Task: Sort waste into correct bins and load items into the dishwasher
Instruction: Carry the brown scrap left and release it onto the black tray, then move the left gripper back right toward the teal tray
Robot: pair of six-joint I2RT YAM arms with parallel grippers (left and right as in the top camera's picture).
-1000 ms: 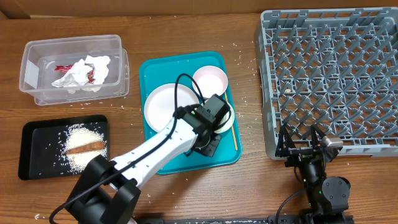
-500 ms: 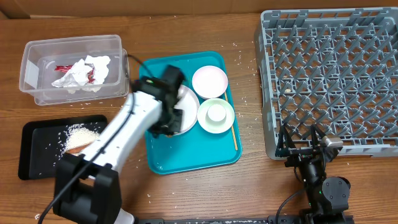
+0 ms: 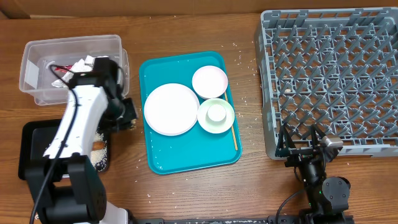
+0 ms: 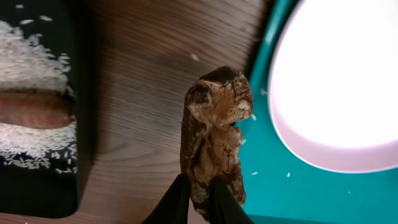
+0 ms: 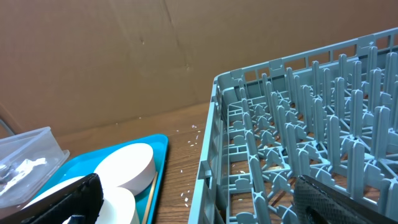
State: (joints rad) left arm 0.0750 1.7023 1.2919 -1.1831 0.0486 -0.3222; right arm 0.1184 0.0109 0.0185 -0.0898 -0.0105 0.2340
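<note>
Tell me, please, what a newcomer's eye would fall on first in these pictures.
The left hand pinches a brown food lump over the table, between the black tray and the teal tray. At the far right stands the big grey dish rack. The white plate gleams on the teal tray.

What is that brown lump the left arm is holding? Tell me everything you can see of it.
The brown lump is a knobbly, glossy chunk, dark brown with paler tan patches, longer than it is wide. The left pincer pinches its near end between two dark tips. The rest sticks out free, touching nothing else. Behind it lies the bare wooden table, between the black tray and the teal tray.
</note>
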